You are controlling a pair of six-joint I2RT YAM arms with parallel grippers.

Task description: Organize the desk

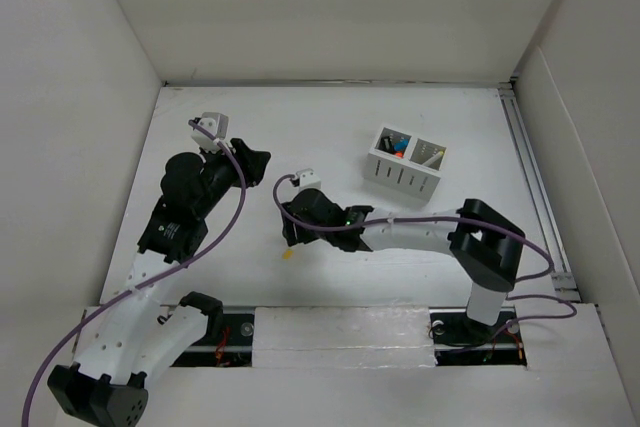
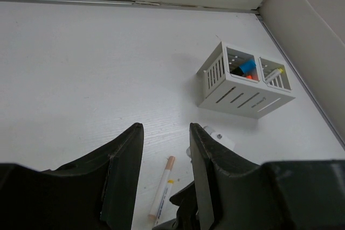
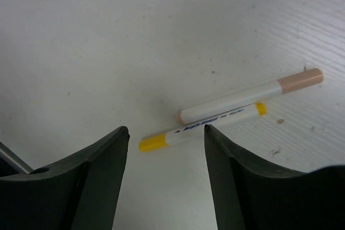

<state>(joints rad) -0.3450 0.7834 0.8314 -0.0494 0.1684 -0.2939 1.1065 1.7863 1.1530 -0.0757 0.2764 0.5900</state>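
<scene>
The worktop (image 1: 300, 127) is a broad, matte white slab with faint grain, filling the floor between upright white wall panels (image 1: 330, 7). A white slotted organizer (image 1: 405, 162) sits toward its right, with a blue and an orange item in one compartment and a yellow-tipped pen in the other. Beyond the organizer, a metal rail (image 1: 530, 177) runs along the worktop's edge. Left of the organizer and behind it the surface lies bare and roomy. Nearer the arm bases and left of the organizer, a yellow-capped marker (image 3: 200, 127) and a beige-capped marker (image 3: 250, 96) lie touching side by side. The right jaws are spread, over them. The left jaws, farther left of the organizer, are spread and hold nothing.
</scene>
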